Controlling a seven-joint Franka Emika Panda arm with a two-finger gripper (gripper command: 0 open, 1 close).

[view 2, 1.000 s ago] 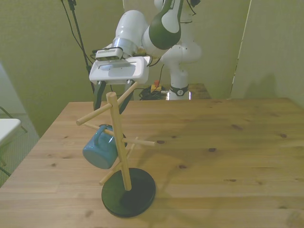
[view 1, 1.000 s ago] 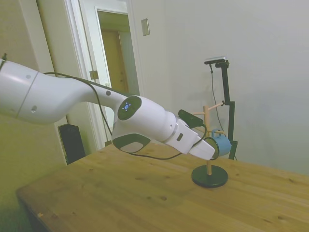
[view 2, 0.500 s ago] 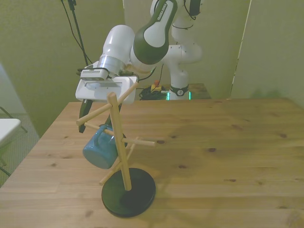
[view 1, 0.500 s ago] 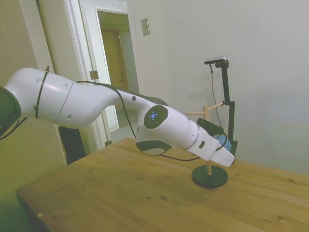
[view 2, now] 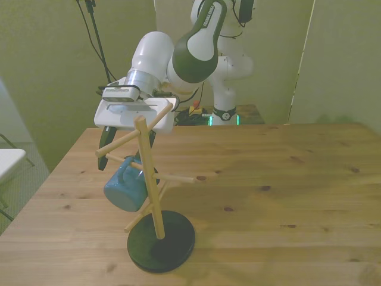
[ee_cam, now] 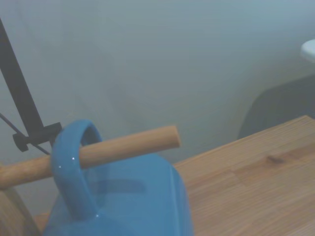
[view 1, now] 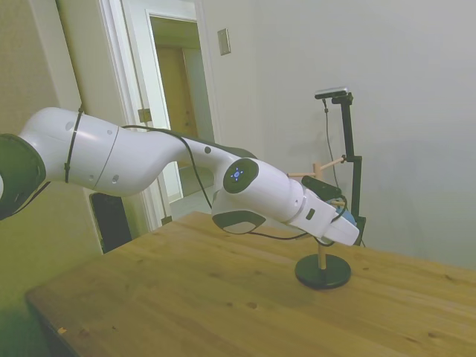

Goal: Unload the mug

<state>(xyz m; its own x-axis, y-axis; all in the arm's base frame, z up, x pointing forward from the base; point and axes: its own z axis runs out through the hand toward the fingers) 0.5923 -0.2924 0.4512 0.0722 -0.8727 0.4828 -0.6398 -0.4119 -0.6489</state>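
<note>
The mug (view 2: 125, 189) hangs by its handle (ee_cam: 74, 167) from a peg (ee_cam: 106, 150) of the wooden mug tree (view 2: 149, 179), left of centre in the front view and about midway up the post, its body tipped out toward the front view's left. The wrist view shows why it stays put: the peg runs right through the handle loop, with the peg's free end poking out past it, so the mug has to slide off along the peg rather than lift straight up. Whether anything is inside cannot be told, since its opening is out of sight in every view. The tree stands on a round black base (view 2: 161, 241) on the table (view 2: 286, 202), nothing else hanging on its other pegs. The gripper (view 2: 124, 156) sits in the upper left of the front view, just behind the tree's top, its dark fingers (view 2: 105, 150) spread apart and reaching down on either side of the mug's upper part, not clenched on anything as far as I can see. In the side view the arm blocks most of the mug at right of centre. I judge the grasp is being lined up, with the mug still loaded
</note>
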